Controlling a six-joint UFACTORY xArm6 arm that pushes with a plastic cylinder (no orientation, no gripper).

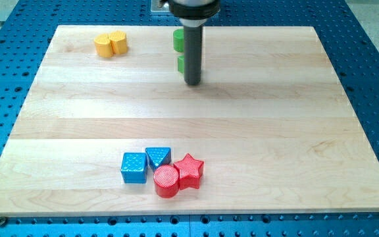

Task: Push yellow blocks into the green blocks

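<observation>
Two yellow blocks stand touching at the view's top left: a hexagon-like one [103,45] and a rounder one [118,42] to its right. Two green blocks sit at the top centre, one [177,39] above the other [181,64]; the rod hides their right parts, so their shapes are unclear. My tip [193,83] rests on the board just below and right of the lower green block, far to the right of the yellow blocks.
A cluster lies at the view's bottom centre: a blue cube [133,167], a blue triangle [158,157], a red cylinder [166,181] and a red star [189,170]. The wooden board [295,131] lies on a blue perforated table [374,52].
</observation>
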